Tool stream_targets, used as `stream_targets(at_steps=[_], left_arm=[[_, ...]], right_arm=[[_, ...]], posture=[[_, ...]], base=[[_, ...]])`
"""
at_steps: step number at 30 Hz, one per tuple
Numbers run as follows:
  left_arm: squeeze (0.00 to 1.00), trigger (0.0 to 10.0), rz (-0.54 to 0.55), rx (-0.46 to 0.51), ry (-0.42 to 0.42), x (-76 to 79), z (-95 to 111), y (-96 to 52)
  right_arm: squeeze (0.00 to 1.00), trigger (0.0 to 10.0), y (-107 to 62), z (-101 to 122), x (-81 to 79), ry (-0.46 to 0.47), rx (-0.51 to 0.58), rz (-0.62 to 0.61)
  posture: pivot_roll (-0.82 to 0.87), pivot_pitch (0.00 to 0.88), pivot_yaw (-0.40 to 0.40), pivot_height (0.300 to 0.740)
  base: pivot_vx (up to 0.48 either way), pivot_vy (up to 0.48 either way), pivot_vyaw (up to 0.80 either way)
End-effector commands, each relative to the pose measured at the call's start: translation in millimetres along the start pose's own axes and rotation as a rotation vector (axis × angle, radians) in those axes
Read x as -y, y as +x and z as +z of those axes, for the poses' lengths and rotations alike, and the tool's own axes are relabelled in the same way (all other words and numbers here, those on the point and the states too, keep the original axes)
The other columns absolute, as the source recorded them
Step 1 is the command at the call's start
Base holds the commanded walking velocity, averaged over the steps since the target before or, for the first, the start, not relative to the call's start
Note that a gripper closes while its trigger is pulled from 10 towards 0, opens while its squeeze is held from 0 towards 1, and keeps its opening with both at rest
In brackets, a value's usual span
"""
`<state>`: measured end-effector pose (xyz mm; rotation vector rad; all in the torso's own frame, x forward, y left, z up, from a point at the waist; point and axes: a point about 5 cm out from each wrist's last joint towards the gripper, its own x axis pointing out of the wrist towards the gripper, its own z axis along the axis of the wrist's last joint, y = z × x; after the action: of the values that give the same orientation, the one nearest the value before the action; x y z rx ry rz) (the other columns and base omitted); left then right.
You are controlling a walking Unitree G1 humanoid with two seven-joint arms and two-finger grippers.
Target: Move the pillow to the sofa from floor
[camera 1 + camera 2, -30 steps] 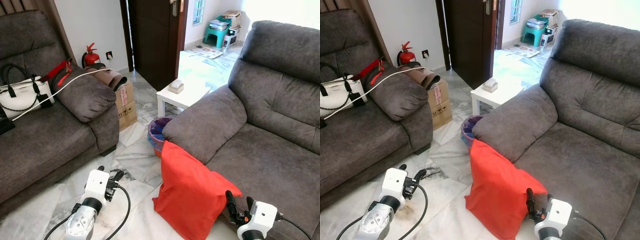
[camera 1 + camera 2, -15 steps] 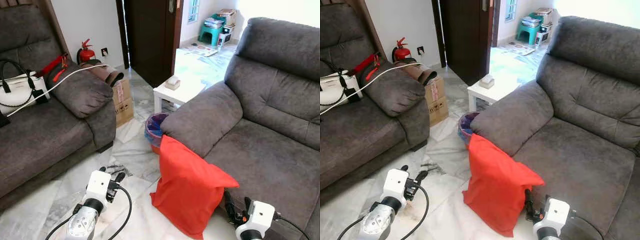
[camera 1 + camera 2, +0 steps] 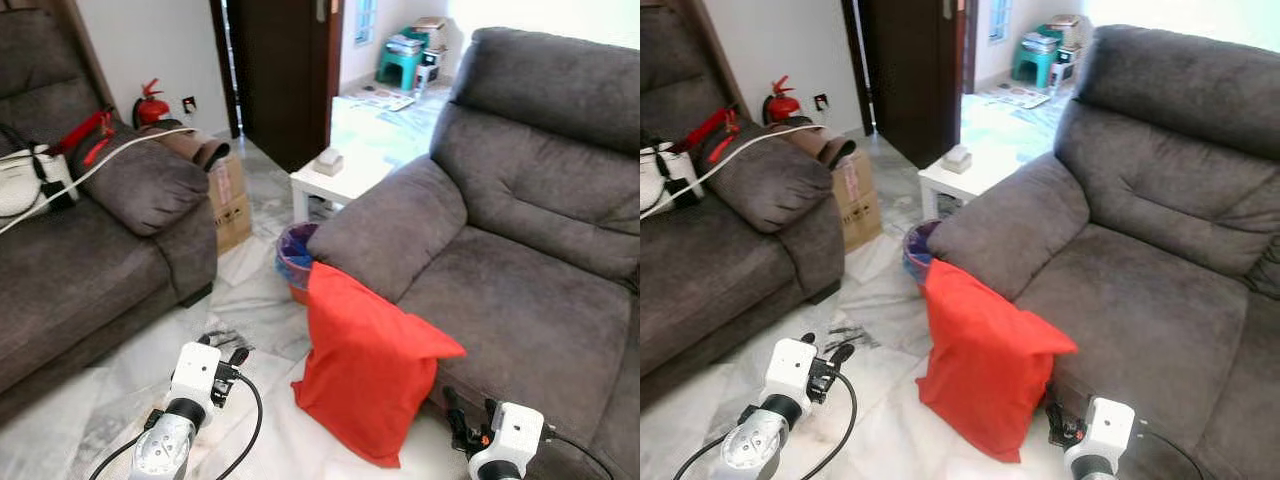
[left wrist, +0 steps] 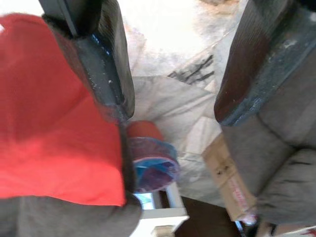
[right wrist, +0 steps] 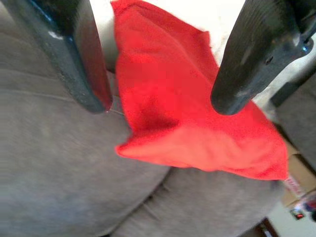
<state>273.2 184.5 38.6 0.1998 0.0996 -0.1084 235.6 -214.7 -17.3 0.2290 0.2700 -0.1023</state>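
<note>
A red pillow (image 3: 368,362) stands upright on the marble floor, leaning against the front of the grey sofa (image 3: 520,290) on the right. My left gripper (image 3: 225,355) hovers low over the floor to the pillow's left, open and holding nothing. My right gripper (image 3: 468,418) is low beside the pillow's right edge, by the sofa's front, also open and empty. In the right wrist view the pillow (image 5: 187,113) lies ahead between the two black fingers (image 5: 247,64). The left wrist view catches the pillow (image 4: 54,123) along one side.
A second grey sofa (image 3: 90,250) with a white bag stands on the left. Between the sofas are a cardboard box (image 3: 229,199), a small bin (image 3: 297,258) right behind the pillow and a white side table (image 3: 330,182). A dark door (image 3: 275,70) and a fire extinguisher (image 3: 150,104) are further back.
The camera has swung right and drawn back slightly, so the scene has shifted left. Both grippers stay low and open, and the pillow has not moved.
</note>
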Motion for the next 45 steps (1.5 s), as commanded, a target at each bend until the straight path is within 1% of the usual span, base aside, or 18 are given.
stream_targets(at_steps=[1,8,17,21,22,25,38,45], left_arm=[[0.0,10.0,0.007,-0.009,-0.009,-1.6,0.0,0.1],[0.0,10.0,0.016,-0.009,-0.012,-2.2,-0.2,-0.4],[0.0,10.0,0.028,-0.013,-0.013,-3.0,-1.0,-2.2],[0.0,10.0,0.038,-0.01,-0.012,-4.2,-0.5,-2.6],[0.0,10.0,0.037,-0.013,-0.013,-4.4,-1.0,-2.6],[0.0,10.0,0.032,-0.019,-0.015,-2.9,-2.2,-2.7],[0.0,10.0,0.034,-0.015,-0.029,-2.2,-1.4,-2.9],[0.0,10.0,0.038,-0.015,-0.033,-1.7,-1.5,-3.4]], right_arm=[[0.0,10.0,-0.7,-1.9,1.7,-0.003,-0.012,-0.009],[0.0,10.0,-0.3,-2.8,1.7,-0.013,-0.021,-0.005],[0.0,10.0,1.3,-3.9,-2.2,-0.006,-0.027,0.006],[0.0,10.0,1.9,-5.8,-3.2,-0.013,-0.05,0.014],[0.0,10.0,2.2,-6.6,-4.7,-0.008,-0.055,0.023],[0.0,10.0,2.0,-6.6,-8.2,0.023,-0.04,0.047],[0.0,10.0,1.3,-7.3,-9.0,0.029,-0.037,0.042],[0.0,10.0,4.5,-1.9,-9.7,0.036,-0.016,0.048]], posture=[[-0.05,0.088,0.038,0.65],[-0.05,0.088,0.037,0.65],[-0.05,0.091,0.037,0.65],[-0.05,0.09,0.037,0.65],[-0.05,0.091,0.037,0.641],[-0.05,0.091,0.039,0.637],[-0.05,0.095,0.041,0.637],[-0.05,0.095,0.036,0.637]], base=[[0.0,0.0,0.0],[0.0,0.0,0.0],[0.0,0.0,0.0],[0.0,0.0,0.0],[0.0,0.0,0.0],[0.0,0.0,0.0],[0.0,0.0,0.0],[0.0,0.0,0.0]])
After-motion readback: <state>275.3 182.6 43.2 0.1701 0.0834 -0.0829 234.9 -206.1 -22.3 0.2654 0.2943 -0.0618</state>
